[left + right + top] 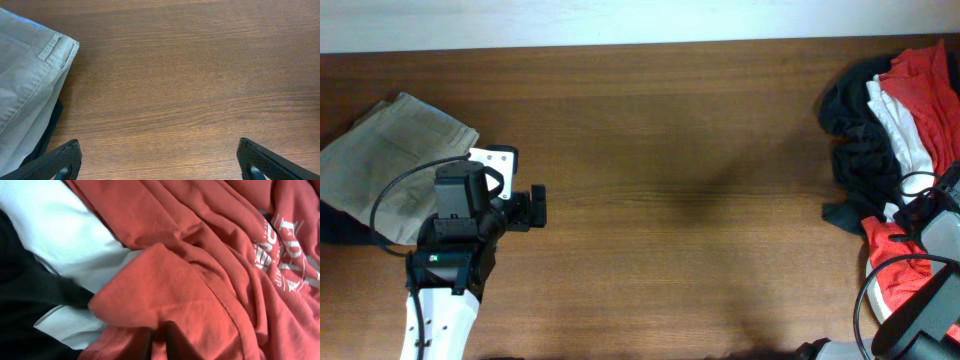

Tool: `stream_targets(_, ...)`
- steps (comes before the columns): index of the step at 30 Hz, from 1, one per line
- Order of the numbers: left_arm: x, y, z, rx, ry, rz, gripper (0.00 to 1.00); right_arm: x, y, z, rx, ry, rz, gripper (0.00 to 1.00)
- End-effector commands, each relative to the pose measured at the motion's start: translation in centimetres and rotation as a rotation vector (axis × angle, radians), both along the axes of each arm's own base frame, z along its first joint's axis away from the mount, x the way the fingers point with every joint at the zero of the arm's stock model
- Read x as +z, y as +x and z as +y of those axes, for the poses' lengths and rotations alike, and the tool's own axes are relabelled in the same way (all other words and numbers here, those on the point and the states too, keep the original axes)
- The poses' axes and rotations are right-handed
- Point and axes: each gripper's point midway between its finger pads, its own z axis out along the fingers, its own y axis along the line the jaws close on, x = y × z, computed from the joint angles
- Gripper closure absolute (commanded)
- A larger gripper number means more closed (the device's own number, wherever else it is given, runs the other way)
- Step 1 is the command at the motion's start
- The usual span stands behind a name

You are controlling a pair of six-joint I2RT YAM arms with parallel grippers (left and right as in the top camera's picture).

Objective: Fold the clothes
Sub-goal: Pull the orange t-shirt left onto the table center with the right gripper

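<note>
A pile of unfolded clothes (pixel 890 110) lies at the right edge: black, white and red garments. My right gripper (pixel 160 340) is down in the pile, shut on a fold of the red garment (pixel 200 280); the red garment with white lettering fills the right wrist view, with white cloth (pixel 60 235) and black cloth (pixel 25 295) to its left. Folded khaki trousers (pixel 385 160) lie at the far left, also in the left wrist view (pixel 25 85). My left gripper (pixel 160 162) is open and empty over bare wood beside the trousers.
The brown wooden table (pixel 670 200) spans the view. A dark garment (pixel 47 135) lies under the khaki trousers. A white tag or plate (pixel 498 160) sits by the left arm. The right arm's cables (pixel 910 290) loop at the right edge.
</note>
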Motion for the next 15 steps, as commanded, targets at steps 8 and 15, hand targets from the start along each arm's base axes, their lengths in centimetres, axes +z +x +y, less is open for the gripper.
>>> stream_targets(8, 1.0, 0.3, -0.1, -0.003, -0.008, -0.027, 0.01, 19.9, 10.1, 11.9, 0.703, 0.169, -0.393, 0.96)
stream_targets(15, 1.0, 0.3, -0.1, -0.003, -0.008, -0.027, 0.01, 19.1, 10.7, 43.7, 1.514, 0.455, -0.312, 0.96)
